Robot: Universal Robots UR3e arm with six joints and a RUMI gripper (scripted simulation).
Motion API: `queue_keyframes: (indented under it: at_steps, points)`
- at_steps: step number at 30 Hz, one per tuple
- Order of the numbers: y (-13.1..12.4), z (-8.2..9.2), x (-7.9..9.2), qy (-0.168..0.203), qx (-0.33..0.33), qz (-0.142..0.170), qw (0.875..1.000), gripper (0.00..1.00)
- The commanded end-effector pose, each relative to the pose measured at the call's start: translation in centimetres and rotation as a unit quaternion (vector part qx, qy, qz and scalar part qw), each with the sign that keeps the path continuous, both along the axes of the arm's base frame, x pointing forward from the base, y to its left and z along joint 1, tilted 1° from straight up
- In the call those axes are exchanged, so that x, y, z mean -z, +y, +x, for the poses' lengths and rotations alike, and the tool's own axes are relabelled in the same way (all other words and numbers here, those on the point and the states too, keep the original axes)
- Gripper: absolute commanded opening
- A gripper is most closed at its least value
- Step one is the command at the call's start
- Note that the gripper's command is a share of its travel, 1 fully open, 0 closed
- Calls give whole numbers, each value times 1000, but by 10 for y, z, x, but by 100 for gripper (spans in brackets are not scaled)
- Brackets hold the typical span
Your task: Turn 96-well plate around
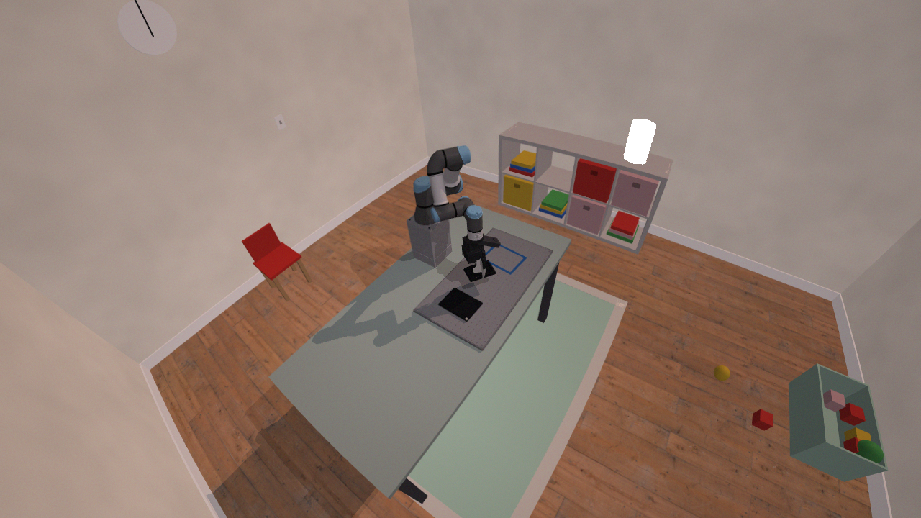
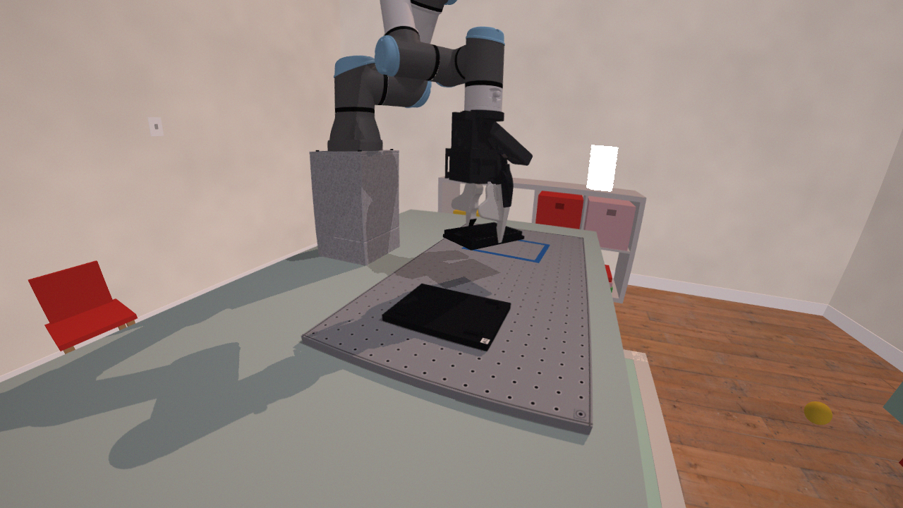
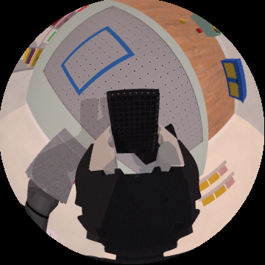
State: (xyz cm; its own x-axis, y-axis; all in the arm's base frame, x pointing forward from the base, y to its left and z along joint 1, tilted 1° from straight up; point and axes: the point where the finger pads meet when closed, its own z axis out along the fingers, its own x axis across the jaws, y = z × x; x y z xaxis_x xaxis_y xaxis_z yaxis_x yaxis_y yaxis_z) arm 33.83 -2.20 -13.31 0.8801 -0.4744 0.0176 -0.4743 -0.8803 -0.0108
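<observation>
My gripper is shut on the black 96-well plate and holds it level, a little above the grey perforated board. The plate hangs beside the near-left edge of a blue marked rectangle. The black plate nest N1 lies flat and empty nearer the board's front end. It has a small white label at one corner. In the wrist view the plate's well grid faces up.
The arm's grey pedestal stands on the table behind the board's left side. The table's right edge runs close beside the board. A shelf with coloured bins stands on the floor behind the table.
</observation>
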Motion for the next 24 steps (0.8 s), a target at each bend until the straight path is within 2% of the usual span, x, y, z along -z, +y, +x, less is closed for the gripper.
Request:
queue_keyframes:
  at_steps: [1,24]
  points:
    - [-14,2,-1,-1,0,0,1000,0]
    - [-84,5,-3,-1,0,0,1000,0]
